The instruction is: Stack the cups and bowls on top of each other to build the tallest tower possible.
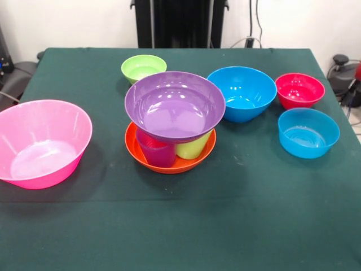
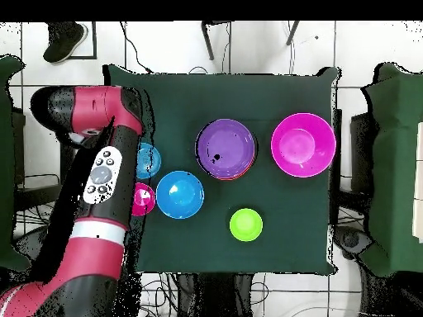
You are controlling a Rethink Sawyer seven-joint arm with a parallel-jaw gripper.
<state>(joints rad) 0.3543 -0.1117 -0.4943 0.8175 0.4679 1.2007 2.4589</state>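
The tower stands mid-table. An orange bowl (image 1: 169, 165) holds a purple cup (image 1: 156, 153) and a lime green cup (image 1: 192, 147) side by side, and a big purple bowl (image 1: 175, 104) (image 2: 225, 149) rests upright on top of them. Loose bowls lie around it: a big pink one (image 1: 39, 144) (image 2: 303, 145), a big blue one (image 1: 242, 93) (image 2: 180, 195), a small green one (image 1: 144, 68) (image 2: 246, 224), a small red one (image 1: 299, 90) (image 2: 142, 199) and a small light blue one (image 1: 308, 132) (image 2: 149, 159). The front view just shows my gripper at its right edge.
In the overhead view the red and black arm (image 2: 103, 182) is folded along the table's left edge, partly over the red and light blue bowls. The dark green cloth (image 1: 180, 226) covers the table.
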